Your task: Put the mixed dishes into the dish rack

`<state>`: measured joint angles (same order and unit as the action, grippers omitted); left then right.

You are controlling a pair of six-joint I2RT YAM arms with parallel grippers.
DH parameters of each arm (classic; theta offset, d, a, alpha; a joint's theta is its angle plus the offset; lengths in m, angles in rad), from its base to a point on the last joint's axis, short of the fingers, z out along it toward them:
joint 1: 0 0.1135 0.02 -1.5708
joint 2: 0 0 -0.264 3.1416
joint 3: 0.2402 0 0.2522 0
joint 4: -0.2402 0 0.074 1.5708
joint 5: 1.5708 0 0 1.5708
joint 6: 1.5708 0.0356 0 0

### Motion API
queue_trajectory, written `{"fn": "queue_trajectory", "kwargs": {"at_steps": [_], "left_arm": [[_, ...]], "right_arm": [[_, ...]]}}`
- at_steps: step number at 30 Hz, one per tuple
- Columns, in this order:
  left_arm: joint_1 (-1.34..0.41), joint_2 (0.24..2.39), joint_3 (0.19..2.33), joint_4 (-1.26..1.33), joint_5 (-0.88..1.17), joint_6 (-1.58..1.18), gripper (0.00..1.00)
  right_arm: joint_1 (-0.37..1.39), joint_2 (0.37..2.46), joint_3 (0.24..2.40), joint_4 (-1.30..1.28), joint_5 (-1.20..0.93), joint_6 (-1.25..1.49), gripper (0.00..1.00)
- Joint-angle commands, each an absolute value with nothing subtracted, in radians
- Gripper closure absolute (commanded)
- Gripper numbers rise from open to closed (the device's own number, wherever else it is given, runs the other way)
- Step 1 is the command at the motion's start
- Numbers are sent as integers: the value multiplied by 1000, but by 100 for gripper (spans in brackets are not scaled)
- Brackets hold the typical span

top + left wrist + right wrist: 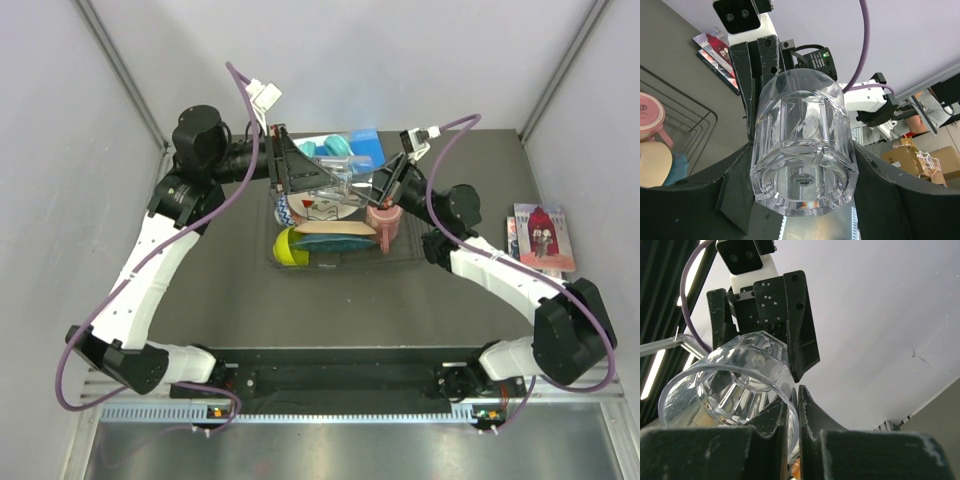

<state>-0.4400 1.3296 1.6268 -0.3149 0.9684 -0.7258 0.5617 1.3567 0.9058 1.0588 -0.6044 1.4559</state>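
The dark worktop (200, 260) fills the middle of the overhead view. The dish rack (340, 265), a black wire basket, sits just above centre.

Inside the rack, the teal plate (335, 243) and the cream-orange floral plate (335, 230) stand on edge side by side along its lower side. The white plate with red watermelon slices (322, 208) is just above them. The lime-green bowl (290, 246) stands on edge at the rack's lower left. The pink mug (386, 222) is at its right end.

A stack of printed booklets (540, 238) lies near the right edge of the worktop, well apart from the rack. Teal headphones (325, 148) and a blue book (365, 142) lie just above the rack.

The clear glass (802, 150) is held on its side over the upper part of the rack, between the two arms. The left end effector (802, 150) is closed around its body, with a finger against each side and the thick base facing that wrist camera. The right end effector (795, 390) is pinched shut on the glass's rim, with one finger inside the wall and one outside.
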Motion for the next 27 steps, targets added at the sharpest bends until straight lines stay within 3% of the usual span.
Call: {"fn": "queue_trajectory", "kwargs": {"at_steps": [1,2,4,5,8,11,12,14,18,21,22,27], "left_arm": [[-454,1322,1615,-229,991,-723,79],[-454,1319,1614,-230,992,-723,86],[-454,1316,1614,-226,992,-723,88],[-454,1316,1614,-221,992,-723,100],[-453,1316,1627,-221,1002,-718,100],[-451,1318,1692,-300,993,-646,100],[-449,1321,1712,-319,992,-611,100],[-440,1318,1747,-351,996,-598,100],[-439,1318,1813,-498,945,-467,100],[-440,1339,1871,-605,927,-370,100],[-448,1350,1906,-644,895,-335,100],[-590,1451,1980,-863,636,-9,100]], "right_arm": [[575,1376,971,1192,-572,1483,100],[575,1384,974,1196,-565,1485,100],[578,1390,986,1198,-563,1485,100],[583,1396,986,1197,-564,1485,100],[586,1399,999,1165,-610,1476,98],[558,1344,1029,908,-693,1328,63],[545,1315,1055,767,-690,1237,45],[483,1228,1043,507,-666,1039,27],[304,1109,918,407,-725,980,5],[175,1005,865,280,-746,902,0],[167,979,876,132,-721,791,0],[140,749,891,-61,-456,658,0]]}}
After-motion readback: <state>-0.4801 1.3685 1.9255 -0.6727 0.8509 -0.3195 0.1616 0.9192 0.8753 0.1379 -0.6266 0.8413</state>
